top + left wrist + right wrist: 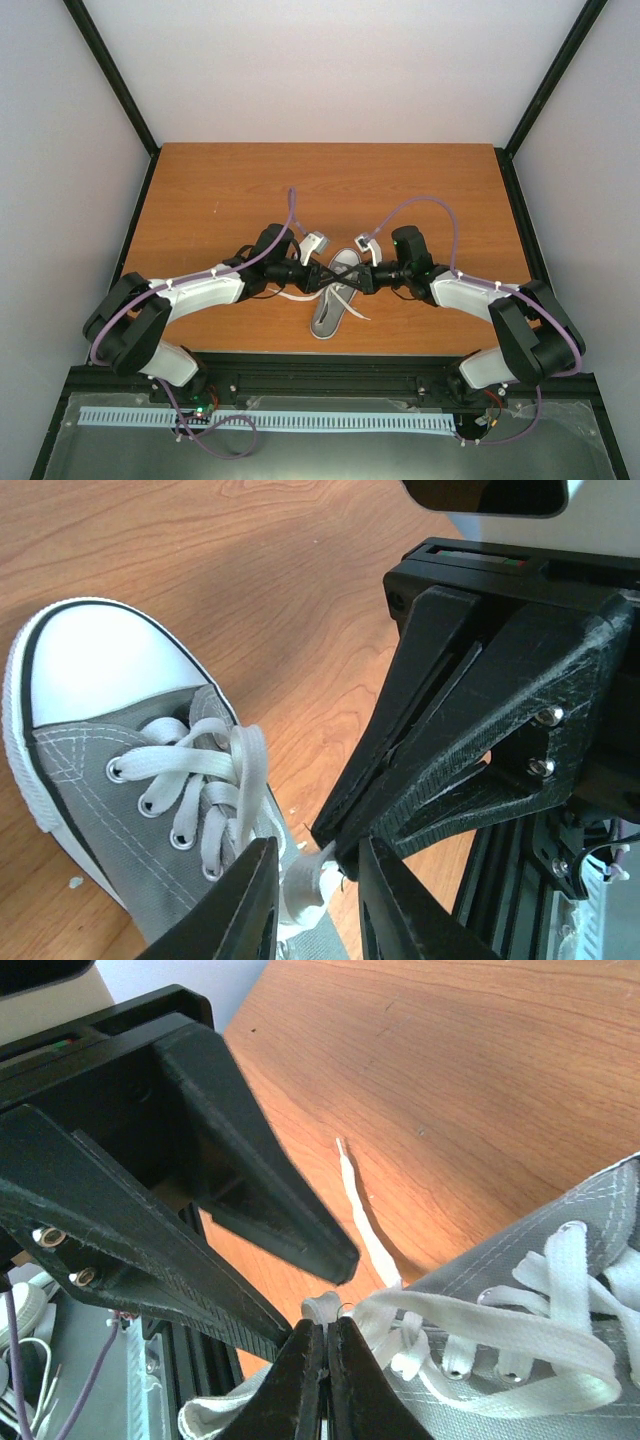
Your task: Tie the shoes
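Top external view: orange-brown wooden bench (250, 190), grain showing, boxed in by plain white walls (330, 70) with black frame posts (115, 75) at the corners. Pale slotted strip (270, 420) runs along the near edge by the arm bases.

Grey shoe (328, 318) sits sole-down at bench centre, a little toward 6 o'clock. Both arms meet over its middle, so from above the lacing is covered. Only the heel half and the toe cap show. Both wrist views cut the heel off at the bottom edge.

Long axis runs near-to-far, slightly skewed. White toe cap (95, 670) points to 12–1 o'clock, heel to 6–7 o'clock, nearest the bases.

At the shoe's 9 o'clock, left gripper (315, 865): jaws released, standing apart on either side of a strand of the white laces (200, 770), not squeezing it. At 3 o'clock, right gripper (326, 1332): jaws clenched, tips together, a strand pinched and lifted at the tip beside the upper eyelets. How much lace sits inside that pinch is hard to make out. One loose lace end (360, 1210) lies flat on the wood on the shoe's 9 o'clock side.
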`<state>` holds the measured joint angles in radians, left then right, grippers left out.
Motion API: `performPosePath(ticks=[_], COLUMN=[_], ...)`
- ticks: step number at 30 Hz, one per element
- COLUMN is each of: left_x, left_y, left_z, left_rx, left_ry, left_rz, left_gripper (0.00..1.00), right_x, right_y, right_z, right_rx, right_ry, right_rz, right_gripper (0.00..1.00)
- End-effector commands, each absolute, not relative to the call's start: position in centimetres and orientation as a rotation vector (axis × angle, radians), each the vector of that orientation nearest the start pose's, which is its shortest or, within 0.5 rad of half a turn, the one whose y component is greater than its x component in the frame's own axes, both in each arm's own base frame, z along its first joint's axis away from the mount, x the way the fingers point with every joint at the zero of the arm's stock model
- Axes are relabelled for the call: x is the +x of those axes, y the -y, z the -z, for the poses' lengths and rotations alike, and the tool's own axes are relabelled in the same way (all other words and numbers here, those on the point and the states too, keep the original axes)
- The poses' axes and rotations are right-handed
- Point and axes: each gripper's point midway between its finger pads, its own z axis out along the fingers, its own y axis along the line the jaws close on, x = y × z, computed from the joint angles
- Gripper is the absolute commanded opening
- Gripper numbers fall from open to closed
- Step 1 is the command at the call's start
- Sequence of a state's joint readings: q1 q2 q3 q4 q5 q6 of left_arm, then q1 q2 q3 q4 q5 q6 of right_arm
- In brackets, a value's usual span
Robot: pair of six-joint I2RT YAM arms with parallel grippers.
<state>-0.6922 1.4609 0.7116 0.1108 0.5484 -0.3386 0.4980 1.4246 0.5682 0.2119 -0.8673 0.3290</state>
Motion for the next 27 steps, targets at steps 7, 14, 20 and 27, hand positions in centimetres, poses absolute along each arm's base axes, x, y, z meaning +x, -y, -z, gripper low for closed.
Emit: performPosePath(ticks=[7, 14, 20, 27], left_x=[24.8, 25.1, 26.3, 25.9], left_y=[32.8, 32.1, 30.7, 29.9], left_z=[-13.2, -12.9, -12.9, -13.1], left_rx=[0.768, 0.733, 0.665, 0.648], left_ry=[-2.177, -2.192, -2.22, -2.226], left_rz=[1.228, 1.178, 1.037, 1.014], left_gripper=[0.09, 0.01, 0.01, 0.01], right_x=[22.9, 23.1, 23.6, 23.9], right_y=[-27.8, -27.8, -27.2, -25.2], right_z=[-13.2, -13.2, -13.7, -13.6], right_rx=[-0.761, -0.75, -0.707, -0.62], right_ry=[-2.118, -2.124, -2.137, -2.17], right_rz=[-1.415, -1.403, -1.328, -1.104], right_gripper=[0.03, 0.03, 0.46, 0.68])
